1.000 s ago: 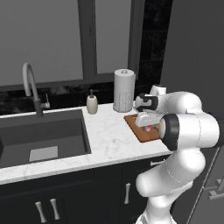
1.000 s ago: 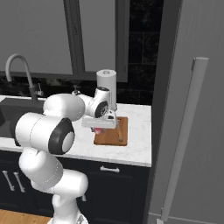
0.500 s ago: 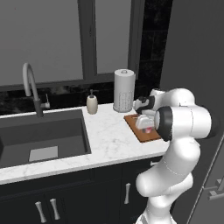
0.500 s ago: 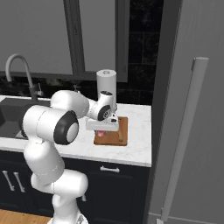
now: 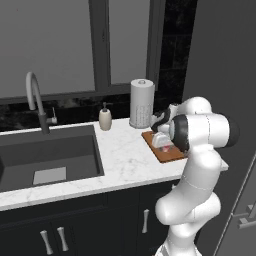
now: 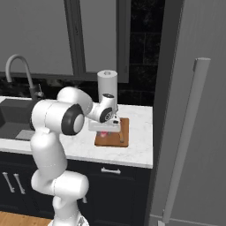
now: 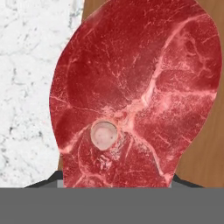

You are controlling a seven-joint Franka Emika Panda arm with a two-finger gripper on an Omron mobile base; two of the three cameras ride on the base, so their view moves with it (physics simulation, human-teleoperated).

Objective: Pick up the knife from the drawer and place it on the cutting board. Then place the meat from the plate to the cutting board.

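- Meat is the thing in hand: in the hand view the red, marbled slab with its small round bone lies right under the camera, so the tool is low over it, with brown board wood showing past its top and right edges.
- Sink and curved faucet lie at the far left of the left base view, well apart from the work; the soap bottle and paper towel roll stand further right on the white marble worktop.
- Cutting board lies just right of the roll, near the worktop's front edge; a pink spot of the meat shows on or just above it, under the arm's wrist.
- Tool state: the jaws are hidden by the meat and the wrist, so I cannot tell whether they clamp the meat or stand apart around it.
- Step, as I judge it: setting the meat down on the board, the second half of the task.
- To do it well: if the meat is not yet resting flat on the wood, lower it until it is, keep it inside the board's edges rather than overhanging onto the marble at its left, part the jaws fully, then lift straight up so the fingers do not drag it.
- Knife: the right base view shows a thin shape like it on the board's right part, so keep the descent gentle.
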